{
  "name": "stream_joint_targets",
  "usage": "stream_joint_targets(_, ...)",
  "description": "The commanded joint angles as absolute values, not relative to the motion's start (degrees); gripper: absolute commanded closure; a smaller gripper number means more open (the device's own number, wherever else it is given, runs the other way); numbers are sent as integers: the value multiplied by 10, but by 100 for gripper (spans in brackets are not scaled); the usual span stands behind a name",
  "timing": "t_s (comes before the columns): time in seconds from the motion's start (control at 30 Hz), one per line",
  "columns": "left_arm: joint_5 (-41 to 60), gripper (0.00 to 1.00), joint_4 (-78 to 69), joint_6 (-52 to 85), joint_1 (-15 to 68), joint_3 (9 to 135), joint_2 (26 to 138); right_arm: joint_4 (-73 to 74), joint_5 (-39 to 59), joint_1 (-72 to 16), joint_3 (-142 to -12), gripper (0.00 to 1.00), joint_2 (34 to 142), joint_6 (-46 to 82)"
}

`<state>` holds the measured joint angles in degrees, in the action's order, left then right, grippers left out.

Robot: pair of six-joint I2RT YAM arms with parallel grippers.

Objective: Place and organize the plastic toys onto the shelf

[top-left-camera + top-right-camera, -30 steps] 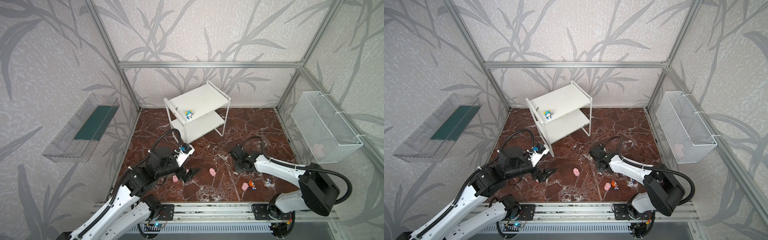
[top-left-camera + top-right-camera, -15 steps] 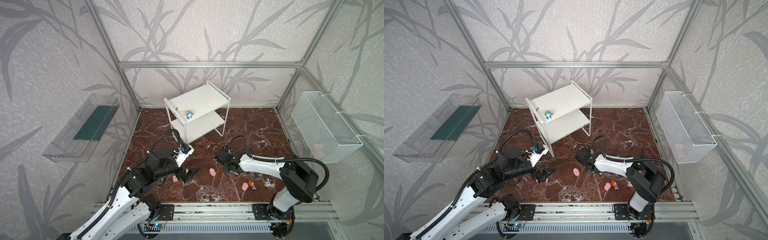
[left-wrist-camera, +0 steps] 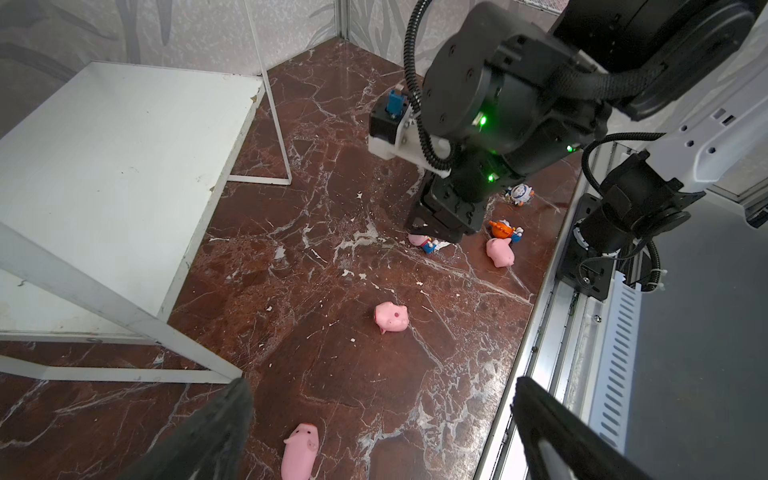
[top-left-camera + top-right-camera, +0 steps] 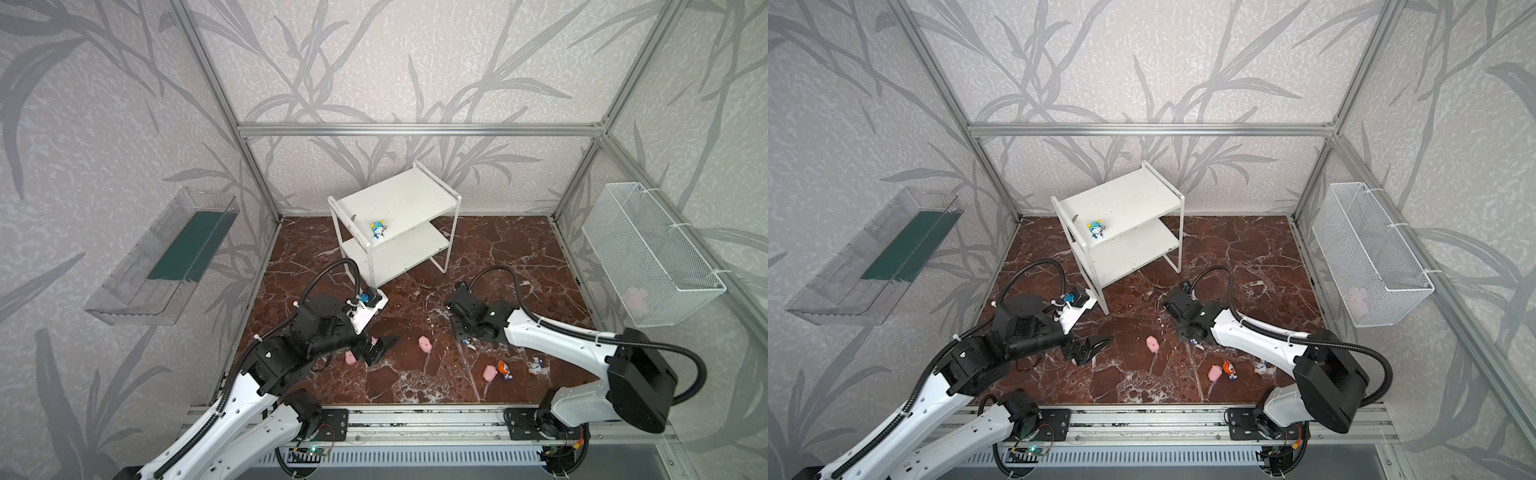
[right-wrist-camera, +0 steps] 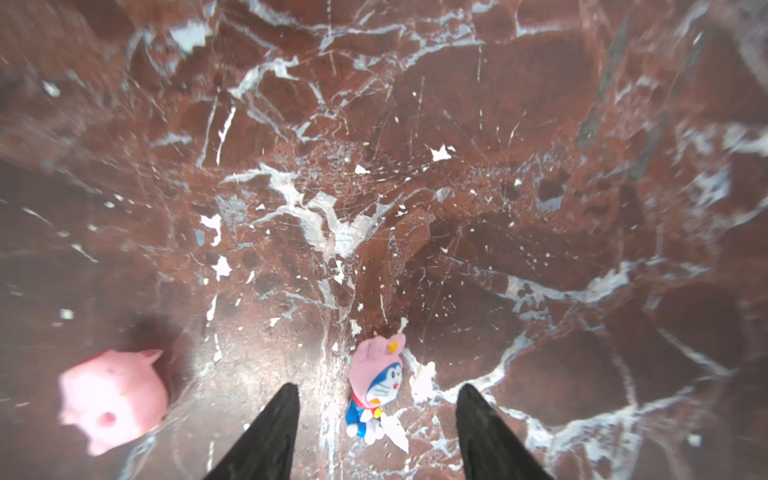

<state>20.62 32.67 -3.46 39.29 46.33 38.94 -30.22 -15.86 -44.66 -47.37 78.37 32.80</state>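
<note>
The white two-tier shelf (image 4: pixel 395 208) stands at the back with a teal-hatted figurine (image 4: pixel 377 229) on its top board. Four pink pigs lie on the marble floor (image 4: pixel 424 343) (image 4: pixel 352 357) (image 4: pixel 489 372). An orange-hatted figurine (image 4: pixel 504 369) and a white-hatted one (image 4: pixel 535 365) lie at the front right. My right gripper (image 5: pixel 376 399) is open, low over the floor. A pink-hatted figurine (image 5: pixel 376 386) lies between its fingers, touching neither. My left gripper (image 3: pixel 380 390) is wide open above the floor with a pig (image 3: pixel 300 455) near one finger.
A clear tray with a green panel (image 4: pixel 178 253) hangs on the left wall. On the right wall hangs a white mesh basket (image 4: pixel 648 253). A metal rail (image 4: pixel 415 419) borders the floor's front edge. The shelf's leg (image 3: pixel 124 316) stands close to my left gripper.
My right arm swung left over the floor, then back a little, and its jaws have spread apart. The left arm has not moved.
</note>
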Motion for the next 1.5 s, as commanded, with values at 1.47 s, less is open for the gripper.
stream_joint_targets(1.47,199,1,315,-48,395,461,387,-143,109,-273,-330,47,757,296)
